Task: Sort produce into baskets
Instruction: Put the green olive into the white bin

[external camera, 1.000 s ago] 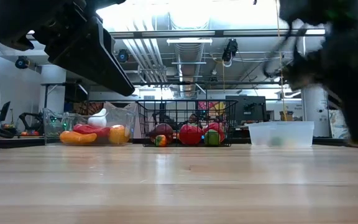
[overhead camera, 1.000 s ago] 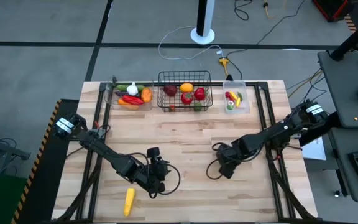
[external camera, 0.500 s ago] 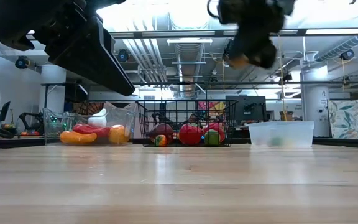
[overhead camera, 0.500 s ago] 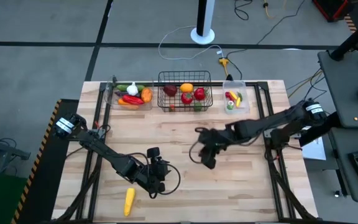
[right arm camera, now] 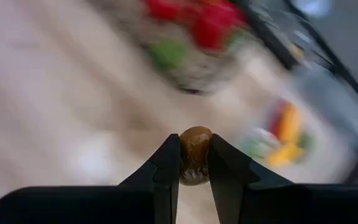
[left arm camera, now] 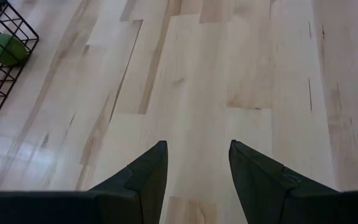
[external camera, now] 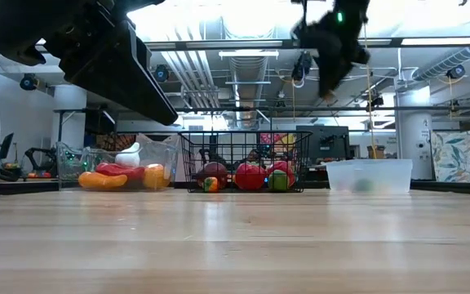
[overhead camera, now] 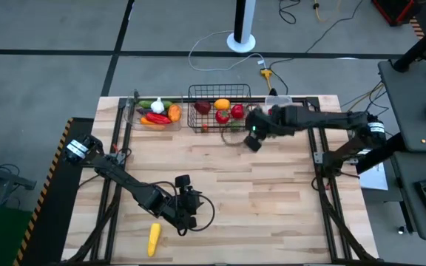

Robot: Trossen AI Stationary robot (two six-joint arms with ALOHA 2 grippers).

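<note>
1. Table (overhead camera: 272, 192) bears only a yellow corn (overhead camera: 154, 238) near its front edge, just beside the idle left hand (overhead camera: 186, 214), whose fingers stand apart, empty.
2. Right hand (overhead camera: 252, 140) has swung from mid-table to the black wire basket (overhead camera: 220, 91), between it and the small clear bin (overhead camera: 292, 122).
3. Its fingers pinch a small brown piece (right arm camera: 195, 154); release seems next.

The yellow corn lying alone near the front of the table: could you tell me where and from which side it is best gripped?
Grip the corn across its narrow middle, coming straight down from above. It lies flat on the table, long axis running roughly front to back, so the fingers should close from its two long sides. The open left gripper is nearest.
</note>
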